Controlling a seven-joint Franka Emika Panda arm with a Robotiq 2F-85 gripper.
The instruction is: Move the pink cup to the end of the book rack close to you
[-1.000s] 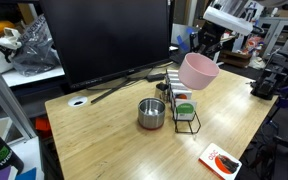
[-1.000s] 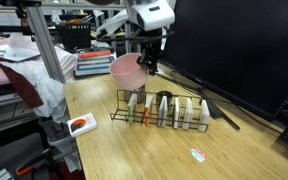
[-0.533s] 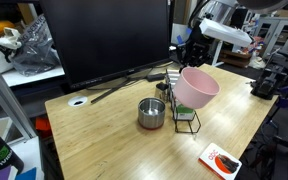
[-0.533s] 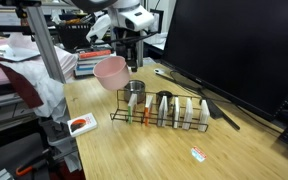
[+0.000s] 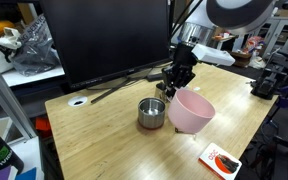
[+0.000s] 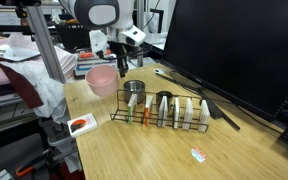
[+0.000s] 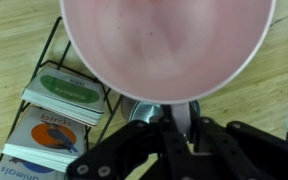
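Pink cup [image 5: 191, 112] is pinched at its handle by the claw [image 5: 178, 90], arm angled down beside the book rack [image 6: 174, 112].

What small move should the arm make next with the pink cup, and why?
Probably ease straight down: the gripper holds the pink cup by its handle beside the end of the book rack, and it seems not yet set on the table.

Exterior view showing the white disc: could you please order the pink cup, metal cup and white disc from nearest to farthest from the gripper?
1. The pink cup, held in the jaws of the gripper.
2. The metal cup, standing just beside the pink cup.
3. The white disc, far off at the corner of the table.
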